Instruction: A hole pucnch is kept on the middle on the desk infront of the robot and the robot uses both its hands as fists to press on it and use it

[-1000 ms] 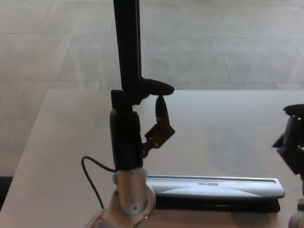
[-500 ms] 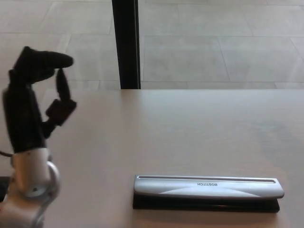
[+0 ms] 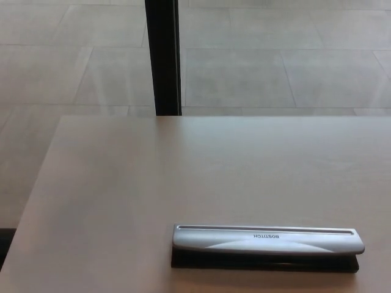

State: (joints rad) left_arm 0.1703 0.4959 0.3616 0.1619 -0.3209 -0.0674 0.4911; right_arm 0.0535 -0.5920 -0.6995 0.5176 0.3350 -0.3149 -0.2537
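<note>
A long hole punch (image 3: 266, 246) with a silver top lever and a black base lies flat on the pale desk (image 3: 153, 177), near the front edge and right of the middle. Its long side runs left to right, and small dark lettering shows on the lever. Neither of my hands shows in the head view.
A black vertical post (image 3: 162, 56) stands just beyond the desk's far edge, left of centre. Behind it lies a tiled floor (image 3: 275, 55). The desk's left edge slants down toward the lower left corner.
My left hand swung out to the left and has left the picture. My right hand, at the right edge a second ago, is gone too. The hole punch has not moved.
</note>
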